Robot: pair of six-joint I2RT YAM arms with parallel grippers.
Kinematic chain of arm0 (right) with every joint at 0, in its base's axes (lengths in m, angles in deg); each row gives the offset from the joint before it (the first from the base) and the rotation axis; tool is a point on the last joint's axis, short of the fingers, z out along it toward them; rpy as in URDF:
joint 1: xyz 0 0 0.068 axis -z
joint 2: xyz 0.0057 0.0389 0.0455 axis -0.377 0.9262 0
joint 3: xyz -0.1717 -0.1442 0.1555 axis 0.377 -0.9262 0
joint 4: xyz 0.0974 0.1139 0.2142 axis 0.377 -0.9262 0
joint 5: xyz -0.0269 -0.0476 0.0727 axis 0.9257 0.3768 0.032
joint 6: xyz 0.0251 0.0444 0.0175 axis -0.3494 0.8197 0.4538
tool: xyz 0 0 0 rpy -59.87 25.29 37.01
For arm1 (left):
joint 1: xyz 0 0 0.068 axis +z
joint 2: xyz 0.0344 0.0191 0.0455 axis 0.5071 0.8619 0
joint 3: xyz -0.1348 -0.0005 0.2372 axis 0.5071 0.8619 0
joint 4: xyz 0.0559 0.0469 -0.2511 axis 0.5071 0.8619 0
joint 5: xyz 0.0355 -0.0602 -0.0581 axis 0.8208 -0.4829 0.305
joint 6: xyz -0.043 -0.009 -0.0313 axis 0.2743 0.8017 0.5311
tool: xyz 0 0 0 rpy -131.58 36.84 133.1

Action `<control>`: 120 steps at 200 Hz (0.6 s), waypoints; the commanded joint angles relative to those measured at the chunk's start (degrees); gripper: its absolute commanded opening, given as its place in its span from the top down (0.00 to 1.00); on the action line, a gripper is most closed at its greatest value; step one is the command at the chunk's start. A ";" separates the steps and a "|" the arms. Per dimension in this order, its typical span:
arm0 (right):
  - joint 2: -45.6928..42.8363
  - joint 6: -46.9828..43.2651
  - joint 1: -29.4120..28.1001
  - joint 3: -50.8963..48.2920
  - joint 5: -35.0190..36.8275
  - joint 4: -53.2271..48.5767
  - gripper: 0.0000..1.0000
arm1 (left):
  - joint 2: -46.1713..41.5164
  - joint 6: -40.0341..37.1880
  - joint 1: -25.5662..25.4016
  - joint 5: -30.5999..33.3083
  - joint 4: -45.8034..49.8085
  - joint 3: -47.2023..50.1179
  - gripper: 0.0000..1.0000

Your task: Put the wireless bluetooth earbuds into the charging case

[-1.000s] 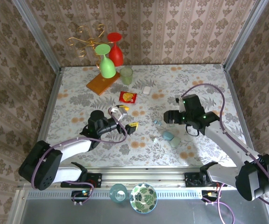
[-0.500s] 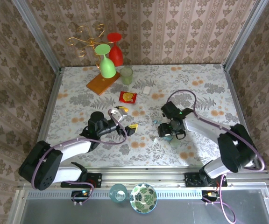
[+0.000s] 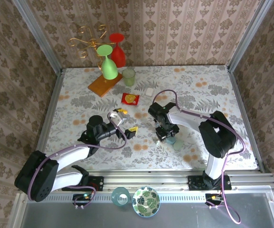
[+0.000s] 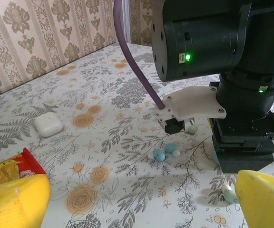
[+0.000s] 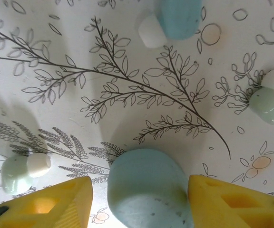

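Your right gripper (image 5: 139,190) holds its fingers apart astride the smooth, light blue oval plastic charging case (image 5: 146,178), which is probably light and slippery, so pinch across its middle; your left gripper (image 4: 139,197) gapes empty.

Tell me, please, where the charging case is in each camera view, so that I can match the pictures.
Top external: charging case right of centre, just below the right gripper.
Left wrist: low right, mostly hidden behind that gripper's black body.
Right wrist: bottom centre, between the yellow fingers.
Shared landmark: the right gripper, standing over the case.
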 commanded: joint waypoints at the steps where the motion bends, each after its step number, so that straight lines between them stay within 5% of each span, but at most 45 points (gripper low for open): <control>1: 1.92 -2.40 -0.23 1.73 1.92 -4.57 0.45 | -1.26 -1.46 0.41 0.24 0.59 0.55 0.00; 47: 3.18 -3.63 -0.23 1.92 1.31 -4.58 0.46 | -1.48 -1.55 0.54 0.24 1.12 0.31 0.00; 120: 0.10 -2.52 0.37 0.70 0.97 -1.82 0.61 | -1.18 -1.24 0.60 0.07 1.31 -0.16 0.00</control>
